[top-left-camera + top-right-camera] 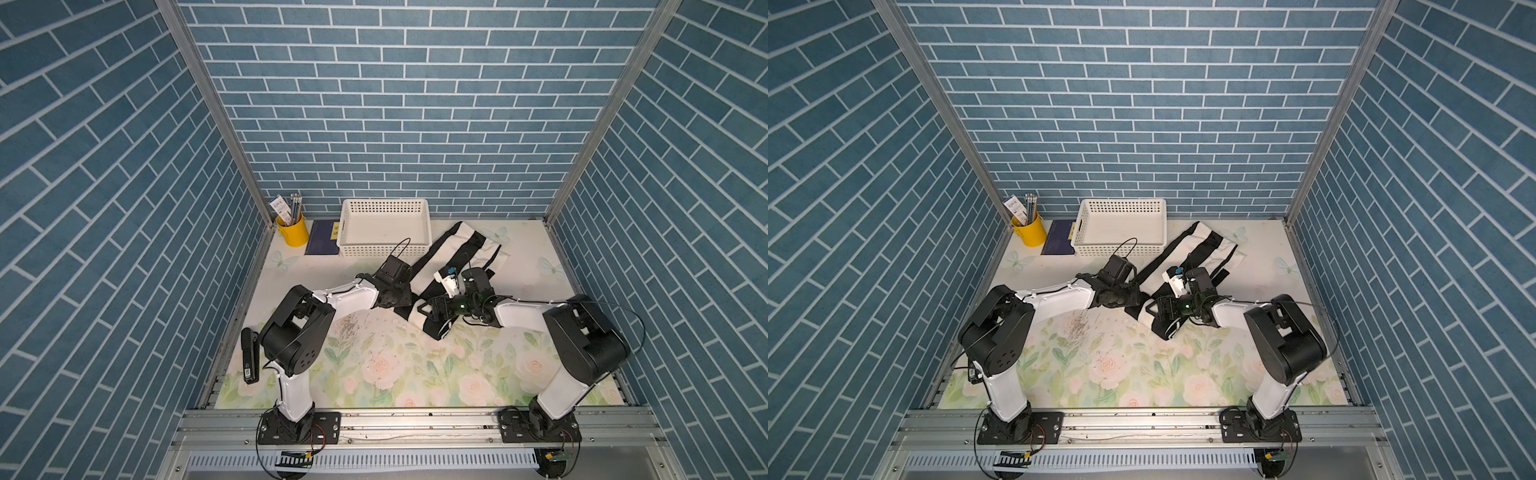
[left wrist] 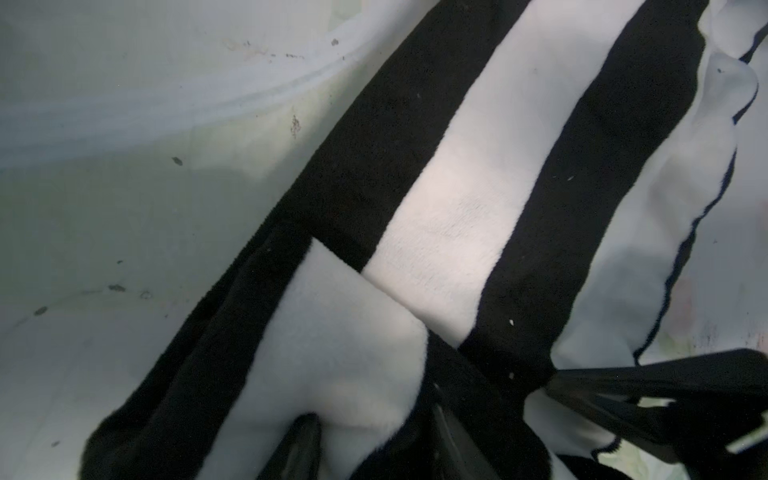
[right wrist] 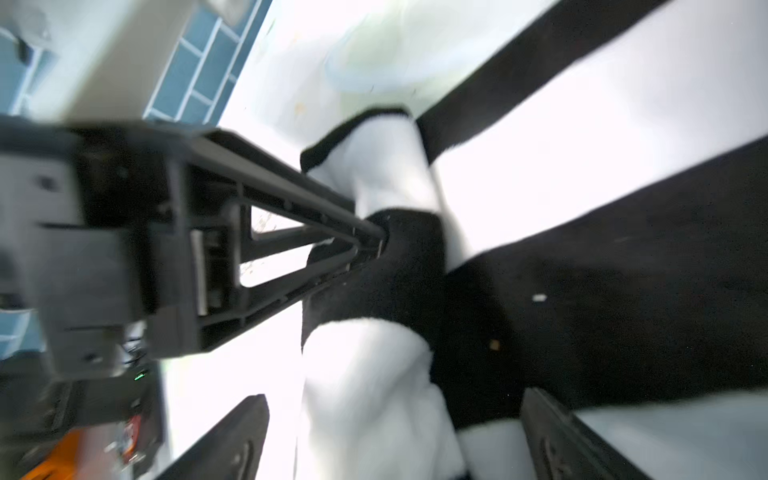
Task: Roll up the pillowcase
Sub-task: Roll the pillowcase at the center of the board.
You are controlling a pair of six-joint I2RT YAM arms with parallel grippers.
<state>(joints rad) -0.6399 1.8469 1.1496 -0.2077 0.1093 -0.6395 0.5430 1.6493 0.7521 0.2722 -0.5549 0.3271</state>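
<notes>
Nearest us the floral surface [image 1: 395, 365] lies bare between the two arm bases. Just beyond it, about the middle, begins the pillowcase [image 1: 455, 243]. It is folded into a long striped band that runs on the slant toward the far right corner. In both top views its near end is turned over on itself into a short, fat coil, and the rest lies flat.

The left gripper [image 3: 376, 237] comes in from the side. Its fingers are drawn narrow on the black stripe at the coil's end, pinching it as far as we can judge. The right gripper [image 3: 392, 395] hangs over the same coil with its fingers spread wide on either side, gripping nothing.

Farther back stand a white basket [image 1: 384, 250], close beside the band, then a blue notebook [image 1: 320, 243] and a yellow cup [image 1: 293, 235].

We take this for the rolling itself, only begun. Next the right fingers want a hold on the coil. Then both arms should turn it onward along the band, evenly, lest it go crooked or slacken.
</notes>
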